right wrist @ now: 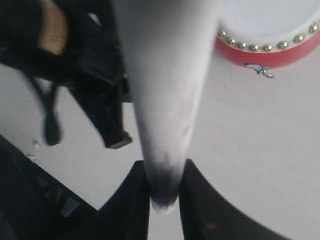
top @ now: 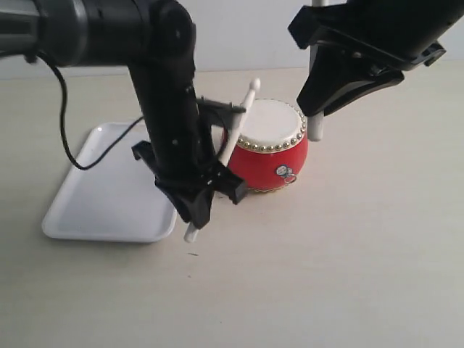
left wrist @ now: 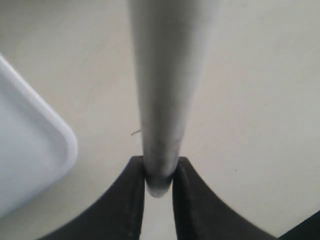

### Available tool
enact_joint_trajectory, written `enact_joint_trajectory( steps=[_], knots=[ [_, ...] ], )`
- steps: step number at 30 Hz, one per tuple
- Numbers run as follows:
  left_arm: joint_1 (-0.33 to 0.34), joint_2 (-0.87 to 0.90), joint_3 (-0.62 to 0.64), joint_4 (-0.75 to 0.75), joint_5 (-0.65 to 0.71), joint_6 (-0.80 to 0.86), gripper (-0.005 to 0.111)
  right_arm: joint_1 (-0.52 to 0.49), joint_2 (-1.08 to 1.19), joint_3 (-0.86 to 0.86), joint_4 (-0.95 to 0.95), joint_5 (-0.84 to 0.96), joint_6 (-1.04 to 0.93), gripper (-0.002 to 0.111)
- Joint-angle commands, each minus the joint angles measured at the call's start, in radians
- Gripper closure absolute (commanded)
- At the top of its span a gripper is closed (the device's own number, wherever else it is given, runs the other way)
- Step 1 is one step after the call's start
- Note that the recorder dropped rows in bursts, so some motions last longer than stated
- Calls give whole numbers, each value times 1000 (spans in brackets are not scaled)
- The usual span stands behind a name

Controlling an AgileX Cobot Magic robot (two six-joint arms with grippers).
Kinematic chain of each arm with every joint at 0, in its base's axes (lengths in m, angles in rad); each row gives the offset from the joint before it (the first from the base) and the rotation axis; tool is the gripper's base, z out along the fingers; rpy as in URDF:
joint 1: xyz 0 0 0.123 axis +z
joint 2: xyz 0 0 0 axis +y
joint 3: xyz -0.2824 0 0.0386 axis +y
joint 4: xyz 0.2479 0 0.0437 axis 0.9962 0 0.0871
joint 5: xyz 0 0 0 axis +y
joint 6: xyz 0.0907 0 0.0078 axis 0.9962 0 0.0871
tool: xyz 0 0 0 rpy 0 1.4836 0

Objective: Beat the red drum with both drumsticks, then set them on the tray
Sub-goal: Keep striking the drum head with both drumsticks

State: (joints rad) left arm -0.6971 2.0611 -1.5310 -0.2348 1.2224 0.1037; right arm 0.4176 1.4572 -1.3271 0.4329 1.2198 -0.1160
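**Exterior view.** The red drum [top: 272,156] stands upright on the pale worktop [top: 362,254], its cream skin facing up. The white tray [top: 94,203] lies flat to the left of the drum, apart from it. The left arm comes down between the drum and the tray. The left gripper [top: 197,206] is clamped on the left drumstick [top: 239,123]. This stick leans, with its upper tip over the drum's left rim and its lower end poking out below the gripper. Whether it touches the drum cannot be told. On the drum's right, the right gripper [top: 316,109] holds the right drumstick [top: 316,129] almost upright. Its lower tip hangs just beside the drum's studded rim.

**Left wrist view.** The left gripper's [left wrist: 160,172] two black jaws press against both sides of the left drumstick [left wrist: 170,75], which fills the gap between them. A rounded corner of the tray [left wrist: 30,155] shows to one side, on the worktop [left wrist: 260,100]. The drum is out of sight here.

**Right wrist view.** The right gripper [right wrist: 164,175] is closed the same way on the right drumstick [right wrist: 165,75]. Beyond the stick, part of the drum [right wrist: 270,55] shows, with its gold studs and the small metal ring [right wrist: 262,71] on its side. The black left arm [right wrist: 95,75] stands beside the drum.
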Motion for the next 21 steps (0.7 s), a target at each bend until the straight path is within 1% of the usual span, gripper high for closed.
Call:
enact_joint_trajectory(
  steps=[1, 7, 10, 12, 17, 21],
  knots=[
    [0, 50, -3, -53, -1, 0, 107, 2, -47, -6, -11, 1, -3, 108],
    [-3, -7, -3, -109, -1, 2, 107, 2, -45, -6, -23, 1, -3, 108],
    [-3, -12, -3, -95, -1, 2, 107, 2, -45, -6, -23, 1, -3, 108],
    [-3, 13, -3, -80, -1, 0, 107, 2, -45, -6, -23, 1, -3, 108],
    [-3, 92, -3, -106, -1, -8, 107, 2, -45, -6, -25, 1, -3, 108],
    [-3, 99, -1, -145, -1, -8, 107, 2, -45, -6, -25, 1, -3, 108]
  ],
)
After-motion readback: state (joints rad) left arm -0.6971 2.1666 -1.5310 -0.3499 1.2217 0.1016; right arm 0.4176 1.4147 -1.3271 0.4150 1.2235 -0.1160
